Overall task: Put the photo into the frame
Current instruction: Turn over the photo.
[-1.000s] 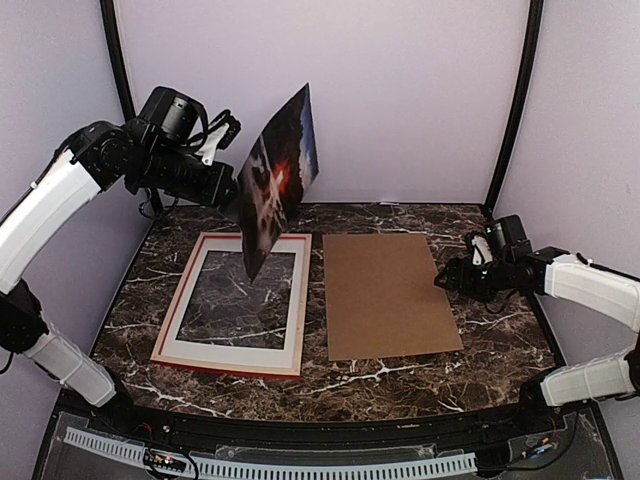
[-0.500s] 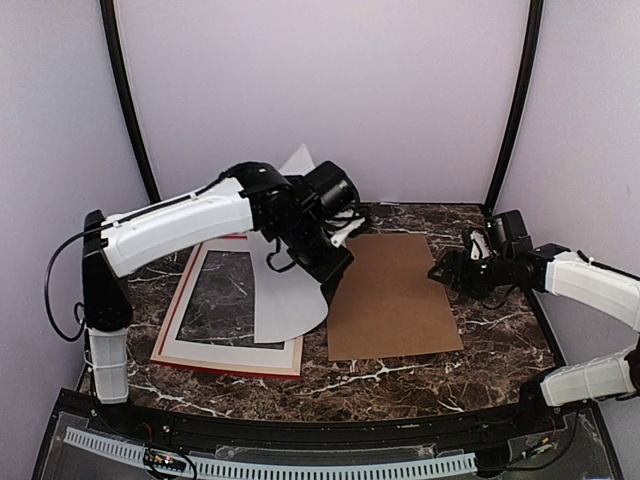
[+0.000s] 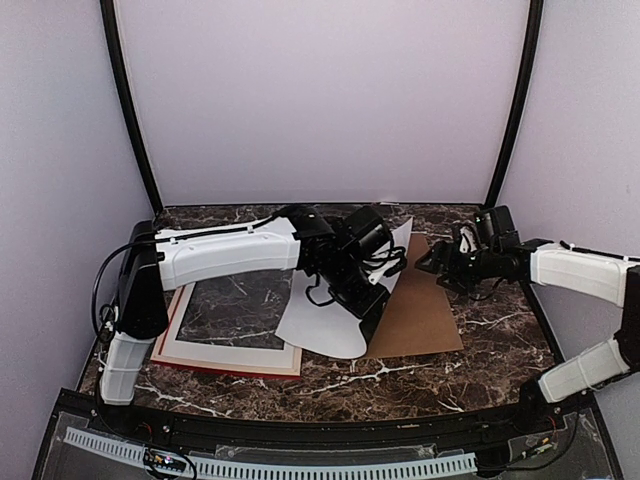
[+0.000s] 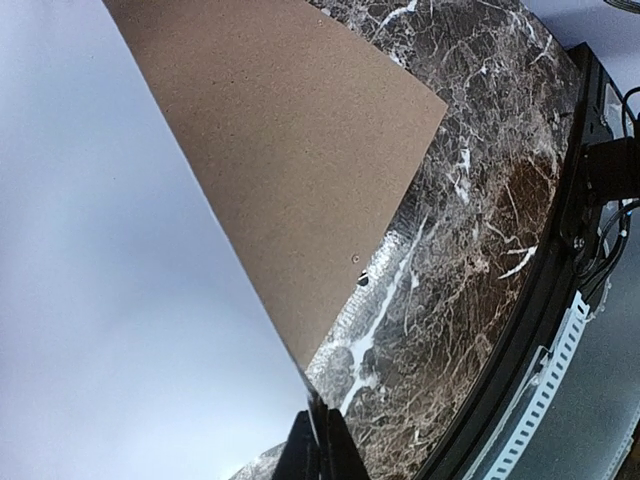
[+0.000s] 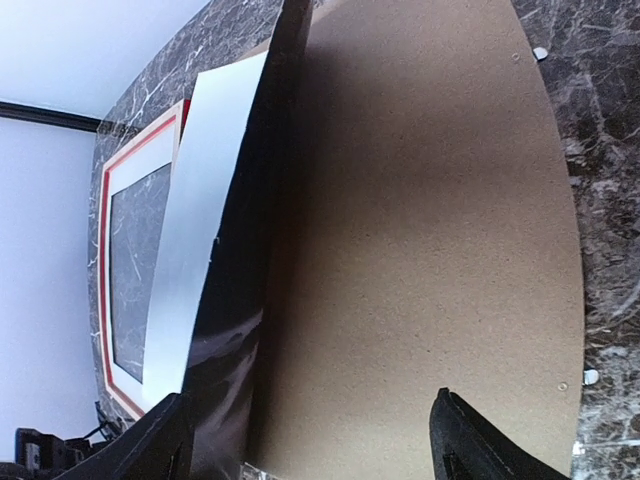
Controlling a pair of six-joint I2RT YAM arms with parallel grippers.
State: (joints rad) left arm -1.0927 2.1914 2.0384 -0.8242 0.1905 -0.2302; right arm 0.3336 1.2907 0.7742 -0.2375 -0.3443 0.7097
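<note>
left gripper (image 4: pixel 313 446) pinched the photo (image 3: pixel 318 330) by an edge; it sagged white-back-up, partly over the frame (image 3: pixel 228 362). placing was under way; next it likely needed sliding squarely into the frame.

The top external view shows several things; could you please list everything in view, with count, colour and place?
photo: 1, white back upward, dark face below, tilted over the frame's right side and the board's left part
frame: 1, red, flat on the table's left
mat border: 1, off-white, inside the frame
backing board: 1, brown, flat, centre-right
table: 1, dark veined marble
left gripper: 1, black, shut on the photo's edge
right gripper: 1, black, open, above the board's far right part
</note>
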